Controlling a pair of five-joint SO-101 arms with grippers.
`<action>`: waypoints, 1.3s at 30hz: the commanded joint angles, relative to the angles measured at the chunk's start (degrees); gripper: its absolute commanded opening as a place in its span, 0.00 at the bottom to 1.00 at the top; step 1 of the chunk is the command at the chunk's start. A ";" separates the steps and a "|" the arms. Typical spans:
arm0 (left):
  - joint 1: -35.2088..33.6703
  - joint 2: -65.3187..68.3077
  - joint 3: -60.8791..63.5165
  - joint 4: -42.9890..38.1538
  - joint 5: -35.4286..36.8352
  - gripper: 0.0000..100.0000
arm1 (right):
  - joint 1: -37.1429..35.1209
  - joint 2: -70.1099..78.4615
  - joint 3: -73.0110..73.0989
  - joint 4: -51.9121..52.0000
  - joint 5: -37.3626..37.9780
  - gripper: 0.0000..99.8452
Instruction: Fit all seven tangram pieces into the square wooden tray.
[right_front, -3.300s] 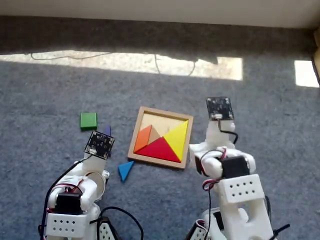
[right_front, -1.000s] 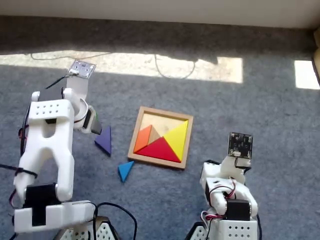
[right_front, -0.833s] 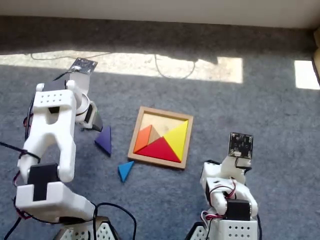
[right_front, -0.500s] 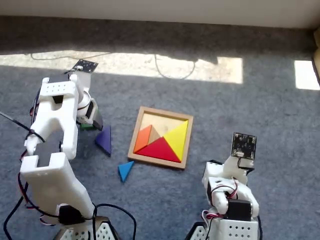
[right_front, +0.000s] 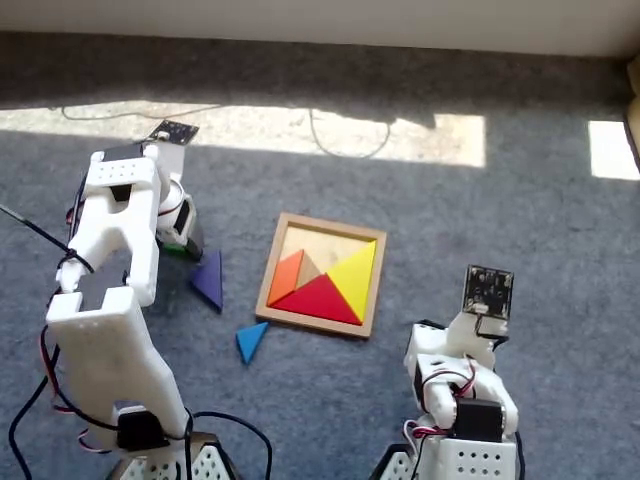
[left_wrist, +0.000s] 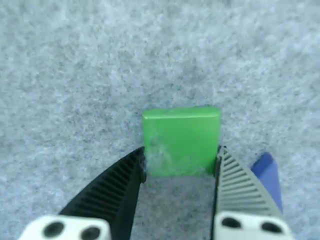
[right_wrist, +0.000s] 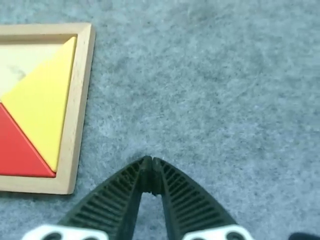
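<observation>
The square wooden tray (right_front: 271, 262) lies mid-carpet and holds an orange piece (right_front: 286, 276), a red triangle (right_front: 322, 298) and a yellow triangle (right_front: 355, 268). To its left, my left gripper (left_wrist: 180, 160) is down on the carpet, shut on the green square (left_wrist: 181, 135), one finger against each side. A sliver of the green square (right_front: 172, 250) peeks from under that arm. The purple piece (right_front: 208, 280) lies just beside it, and a blue triangle (right_front: 250, 340) sits nearer the bases. My right gripper (right_wrist: 151, 172) is shut and empty above bare carpet, right of the tray (right_wrist: 82, 100).
The right arm (right_front: 455, 375) is folded back near its base at the front right. Cables (right_front: 330, 135) trail across the sunlit strip at the back. Part of the tray's floor (right_front: 320, 245) is bare wood. The purple piece's corner (left_wrist: 267, 172) lies close to one left finger.
The left arm swung out from its base over the green square, then lowered onto it. The right arm drew back from beside the tray toward its base.
</observation>
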 joint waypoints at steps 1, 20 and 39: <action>1.80 0.13 -1.80 1.67 0.09 0.15 | 0.57 -0.92 5.93 -1.10 0.79 0.02; 9.54 -23.43 4.97 12.31 -3.69 0.15 | 0.57 -0.92 5.93 -1.10 0.79 0.02; 34.07 -31.60 11.74 -0.70 -4.40 0.15 | 0.66 -0.92 5.93 -1.10 0.79 0.02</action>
